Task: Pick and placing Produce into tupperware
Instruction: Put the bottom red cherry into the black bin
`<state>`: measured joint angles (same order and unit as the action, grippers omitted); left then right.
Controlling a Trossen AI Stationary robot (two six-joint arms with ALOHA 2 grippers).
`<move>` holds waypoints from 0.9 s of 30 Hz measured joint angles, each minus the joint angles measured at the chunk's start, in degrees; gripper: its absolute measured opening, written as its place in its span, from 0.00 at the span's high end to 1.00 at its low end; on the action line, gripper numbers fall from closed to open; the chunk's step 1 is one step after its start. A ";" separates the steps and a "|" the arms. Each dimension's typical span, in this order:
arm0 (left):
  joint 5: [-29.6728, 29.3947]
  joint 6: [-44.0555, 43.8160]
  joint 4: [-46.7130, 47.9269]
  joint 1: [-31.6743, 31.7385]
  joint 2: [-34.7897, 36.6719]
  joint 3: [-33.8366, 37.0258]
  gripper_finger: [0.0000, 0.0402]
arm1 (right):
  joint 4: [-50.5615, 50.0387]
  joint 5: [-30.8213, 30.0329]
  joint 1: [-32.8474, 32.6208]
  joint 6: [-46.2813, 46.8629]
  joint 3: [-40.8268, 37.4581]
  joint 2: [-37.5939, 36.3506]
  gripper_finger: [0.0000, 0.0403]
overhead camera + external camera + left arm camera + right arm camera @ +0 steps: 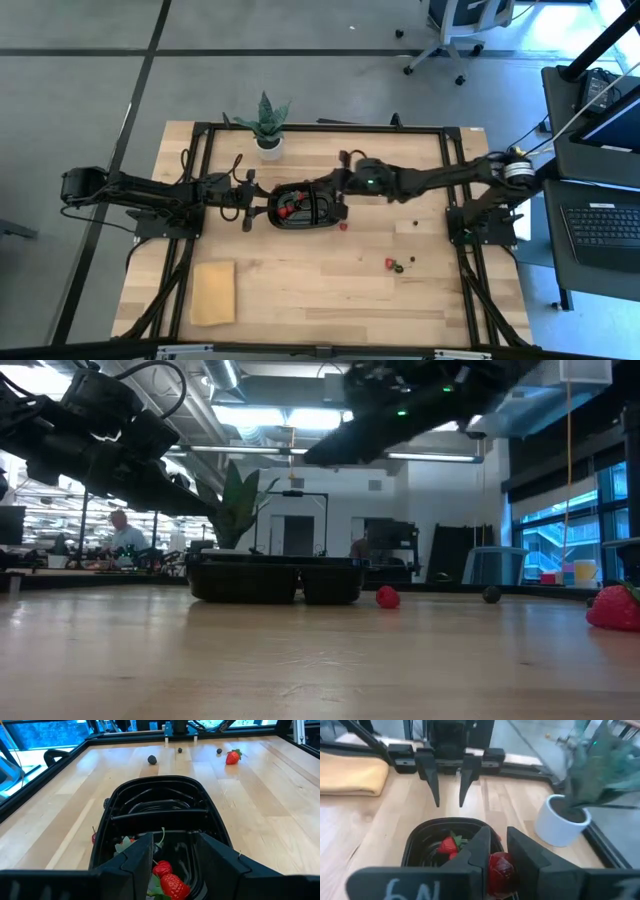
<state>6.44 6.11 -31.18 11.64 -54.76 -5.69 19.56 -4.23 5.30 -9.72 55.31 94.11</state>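
A strawberry (615, 608) lies nearest in the low view, on the table (320, 290). In the high view it sits right of centre with a dark berry (411, 261) just beside it.

A tan cloth (213, 292) lies at the table's near left.

The tray (308, 207) sits at mid-table. One compartment, on the left arm's side, holds strawberries (167, 879) with green leaves. The other compartment (157, 805) appears bare in the left wrist view. A small red berry (387, 597) lies on the table just beside the tray on the right arm's side.

The left gripper (252, 208) hangs at the tray's left end. Its fingers (433, 777) stand apart, with nothing between them.

The right gripper (496, 851) hangs over the tray. Its fingers are drawn close together around a dark red piece (499, 869), held above the compartment.

Further dark berries (152, 759) lie scattered on the wood beyond the tray.

A potted plant (266, 125) stands at the far edge, behind the tray.

A person (124, 537) sits in the room beyond the table.
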 joint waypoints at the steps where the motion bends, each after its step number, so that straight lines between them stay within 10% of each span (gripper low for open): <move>1: 0.00 0.00 0.02 0.00 0.00 0.00 0.63 | -1.24 0.00 0.00 0.01 1.81 1.62 0.85; 27: -0.63 0.02 2.19 0.00 0.00 0.00 0.63 | -0.48 0.00 -1.51 -1.03 18.88 29.27 0.85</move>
<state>5.80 6.13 -28.99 11.64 -54.76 -5.69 19.08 -4.23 3.79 -10.74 74.19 123.38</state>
